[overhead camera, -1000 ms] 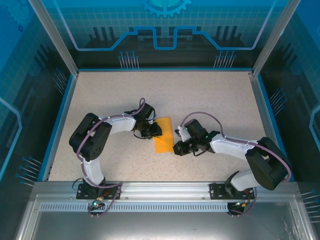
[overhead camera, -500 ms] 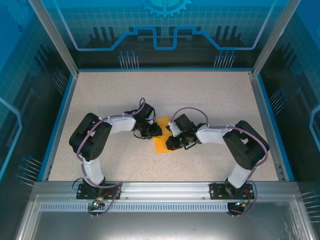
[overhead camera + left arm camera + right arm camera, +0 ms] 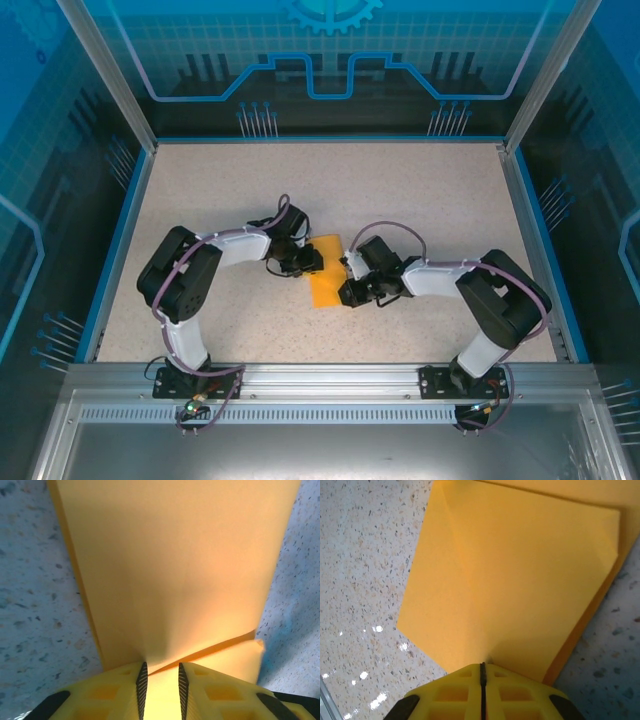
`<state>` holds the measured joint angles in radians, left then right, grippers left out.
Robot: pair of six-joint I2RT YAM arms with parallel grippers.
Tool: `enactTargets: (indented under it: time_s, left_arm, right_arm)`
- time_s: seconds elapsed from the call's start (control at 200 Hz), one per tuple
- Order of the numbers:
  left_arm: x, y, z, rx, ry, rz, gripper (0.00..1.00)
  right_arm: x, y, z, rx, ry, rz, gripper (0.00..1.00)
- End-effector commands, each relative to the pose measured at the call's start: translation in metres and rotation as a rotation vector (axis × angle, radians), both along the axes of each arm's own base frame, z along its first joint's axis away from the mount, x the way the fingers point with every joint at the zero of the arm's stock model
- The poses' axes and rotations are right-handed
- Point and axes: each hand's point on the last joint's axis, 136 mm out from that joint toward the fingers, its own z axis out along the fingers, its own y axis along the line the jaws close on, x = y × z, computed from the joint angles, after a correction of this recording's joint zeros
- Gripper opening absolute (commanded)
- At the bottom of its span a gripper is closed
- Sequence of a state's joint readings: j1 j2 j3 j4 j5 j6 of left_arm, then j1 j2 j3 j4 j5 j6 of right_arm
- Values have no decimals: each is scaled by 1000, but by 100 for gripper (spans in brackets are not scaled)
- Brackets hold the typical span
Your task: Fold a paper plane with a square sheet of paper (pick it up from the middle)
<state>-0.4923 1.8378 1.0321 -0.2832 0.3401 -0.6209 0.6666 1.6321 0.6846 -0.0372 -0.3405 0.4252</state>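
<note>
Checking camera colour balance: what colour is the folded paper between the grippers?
Plain orange-yellow, no pattern. The folded paper shows best in the right wrist view.

One sheet of orange-yellow paper (image 3: pixel 327 270) lies on one speckled tabletop (image 3: pixel 420 190); from the wrist cameras it shows as two stacked layers, one edge peeking out past the other. Two robot arms are there, one on each side of the sheet, each ending in one hand: the left hand (image 3: pixel 312 261) and the right hand (image 3: pixel 346 292), so two hands. Each hand has two yellow fingers (image 3: pixel 120 692), four fingers counted together.
</note>
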Motion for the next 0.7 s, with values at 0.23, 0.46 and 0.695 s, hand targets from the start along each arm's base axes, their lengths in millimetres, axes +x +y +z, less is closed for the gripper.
enactTargets:
  time_s: [0.23,0.46,0.695]
  left_arm:
    - [28,19,46,-4,-104,31,30]
    - [22,38,64,34,-142,47,39]
    - [7,58,66,91,-147,59,52]
  right_arm:
    - [-16,-16,0,-45,50,4,8]
    - [-8,-3,40,-48,-62,53,20]
    - [4,4,49,-218,-226,73,37]
